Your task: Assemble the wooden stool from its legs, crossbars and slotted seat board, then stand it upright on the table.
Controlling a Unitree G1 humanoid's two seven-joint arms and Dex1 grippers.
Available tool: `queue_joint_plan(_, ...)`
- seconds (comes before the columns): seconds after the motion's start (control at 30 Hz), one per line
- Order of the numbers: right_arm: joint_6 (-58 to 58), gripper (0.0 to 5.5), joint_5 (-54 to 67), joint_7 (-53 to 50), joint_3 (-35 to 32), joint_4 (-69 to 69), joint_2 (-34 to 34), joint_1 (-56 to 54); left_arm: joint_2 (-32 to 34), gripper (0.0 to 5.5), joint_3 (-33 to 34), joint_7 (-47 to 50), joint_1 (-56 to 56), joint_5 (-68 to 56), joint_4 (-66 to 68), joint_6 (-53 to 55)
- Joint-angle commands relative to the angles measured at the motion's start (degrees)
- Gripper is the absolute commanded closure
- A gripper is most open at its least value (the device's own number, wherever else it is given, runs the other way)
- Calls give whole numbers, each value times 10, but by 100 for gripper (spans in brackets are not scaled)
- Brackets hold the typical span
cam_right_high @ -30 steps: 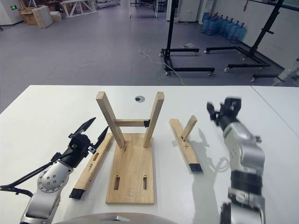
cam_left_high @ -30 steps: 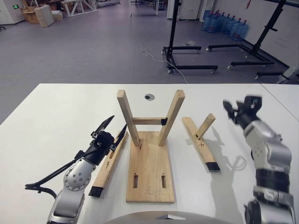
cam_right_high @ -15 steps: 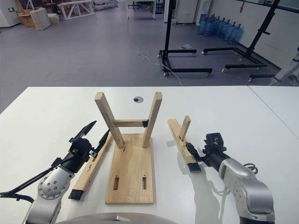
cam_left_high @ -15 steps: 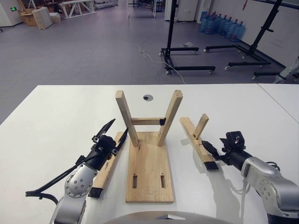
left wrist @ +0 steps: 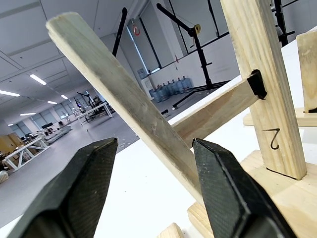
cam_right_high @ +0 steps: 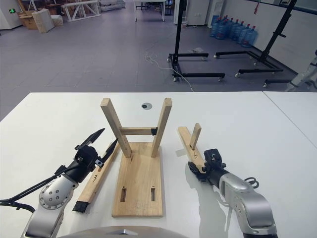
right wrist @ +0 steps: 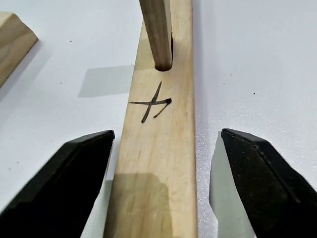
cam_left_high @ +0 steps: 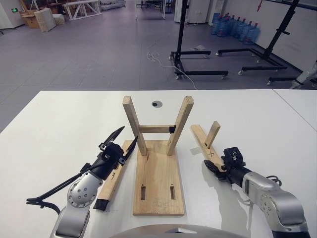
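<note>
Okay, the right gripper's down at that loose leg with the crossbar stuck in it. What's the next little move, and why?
Probably close the right gripper on the leg. Its fingers are open, one on each side of the leg, just short of where the crossbar plugs in, so nothing grips the leg yet.

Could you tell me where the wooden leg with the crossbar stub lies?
In the head views, the wooden leg lies flat on the white table, right of the slotted seat board, its near end between the right gripper's open fingers.
</note>
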Motion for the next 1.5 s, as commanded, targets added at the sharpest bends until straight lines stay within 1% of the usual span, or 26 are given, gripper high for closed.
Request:
queue_joint_plan(0.03, 3, 233, -10, 9, 7, 36, 0, 3, -3, 276, -4, 2, -5, 1, 12, 4)
queue_joint_plan(0.17, -10, 298, -14, 23, 6, 52, -6, 0, -8, 276, -3, 7, -6, 0, 23, 2)
queue_joint_plan(0.23, -27, 339, -15, 33, 4, 64, -7, -10, -13, 276, -4, -4, -3, -28, 25, 11)
queue_joint_plan(0.33, -92, 345, -13, 70, 2, 95, -3, -28, -24, 276, 3, -21, 3, -89, 17, 21)
queue_joint_plan(0.43, -147, 345, -1, 75, -36, 159, 14, -85, -26, 276, 20, -32, 4, -145, 14, 32)
queue_joint_plan(0.5, -191, 345, 35, 110, -76, 209, 15, -152, -24, 276, 34, -51, 6, -203, 1, 49)
queue_joint_plan(0.6, -228, 345, 111, 173, -155, 322, -6, -279, -18, 276, 53, -71, 3, -283, -28, 86)
queue_joint_plan(0.63, -217, 345, 145, 206, -170, 327, -13, -298, -12, 276, 54, -82, 0, -304, -35, 98)
queue_joint_plan(0.7, -154, 345, 229, 297, -177, 302, -29, -307, 1, 276, 47, -108, -1, -355, -56, 135)
queue_joint_plan(0.73, -130, 345, 262, 325, -176, 288, -31, -307, 8, 276, 44, -122, 2, -384, -69, 154)
queue_joint_plan(0.83, -71, 345, 358, 343, -188, 229, -16, -294, 35, 276, 58, -156, 13, -445, -93, 193)
queue_joint_plan(0.9, -19, 345, 472, 335, -199, 164, 1, -284, 53, 276, 79, -161, 4, -488, -105, 222)
queue_joint_plan(0.97, 5, 345, 577, 307, -206, 94, 15, -261, 76, 276, 107, -171, -4, -530, -115, 248)
queue_joint_plan(1.03, 18, 345, 639, 297, -198, 41, 13, -234, 92, 276, 126, -173, -15, -562, -123, 268)
queue_joint_plan(1.1, 21, 345, 650, 299, -178, -5, 10, -200, 104, 276, 137, -174, -25, -586, -126, 286)
queue_joint_plan(1.2, 3, 345, 596, 296, -123, -58, 19, -151, 128, 276, 144, -187, -34, -635, -129, 327)
queue_joint_plan(1.23, -11, 345, 594, 281, -112, -60, 36, -145, 133, 276, 146, -190, -41, -657, -130, 340)
queue_joint_plan(1.3, -36, 345, 565, 284, -82, -72, 57, -127, 136, 276, 140, -195, -58, -699, -125, 366)
queue_joint_plan(1.4, -62, 345, 525, 297, -38, -80, 76, -105, 139, 276, 128, -217, -74, -728, -106, 395)
queue_joint_plan(1.5, -89, 345, 467, 326, 13, -74, 80, -92, 138, 223, 139, -221, -98, -777, -71, 426)
